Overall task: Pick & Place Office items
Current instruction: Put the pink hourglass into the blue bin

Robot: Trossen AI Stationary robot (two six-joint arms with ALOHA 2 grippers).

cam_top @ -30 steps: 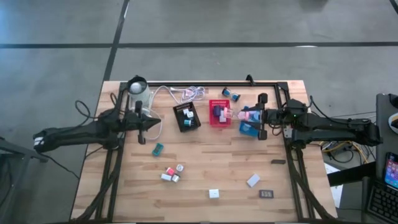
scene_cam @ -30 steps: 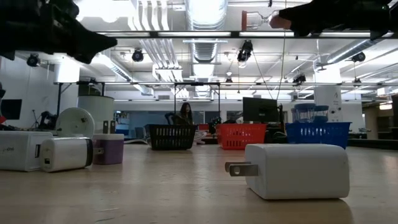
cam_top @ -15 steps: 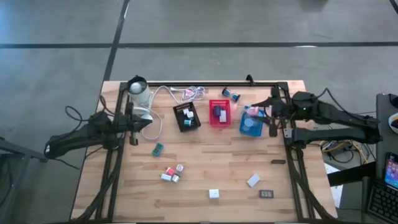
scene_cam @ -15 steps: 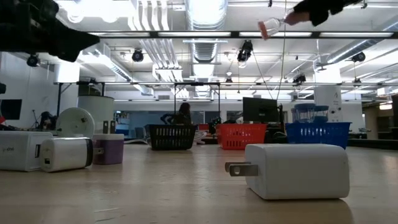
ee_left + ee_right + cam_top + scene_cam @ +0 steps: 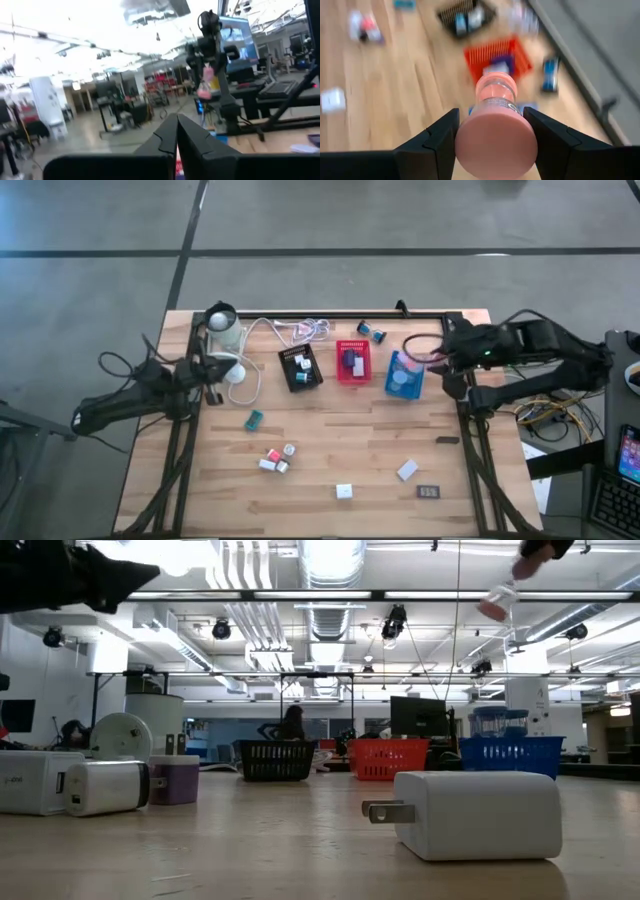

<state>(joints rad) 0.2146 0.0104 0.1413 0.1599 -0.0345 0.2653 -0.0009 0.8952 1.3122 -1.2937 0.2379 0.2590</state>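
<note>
Wooden worktop (image 5: 330,450) carries scattered items; right pincer (image 5: 490,132) clamps a pink clear-walled container (image 5: 495,127) above the blue mesh tray (image 5: 403,378). Released off-centre, it may bounce out. Left pincer (image 5: 215,370) is closed, empty.

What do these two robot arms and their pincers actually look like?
Both arms are slim, dark and jointed, the left arm and the right arm reaching in from opposite sides of the table. Black cables loop loosely along each. Each ends in two flat, angular black fingers: the left gripper and the right gripper. No markings are readable.
</note>
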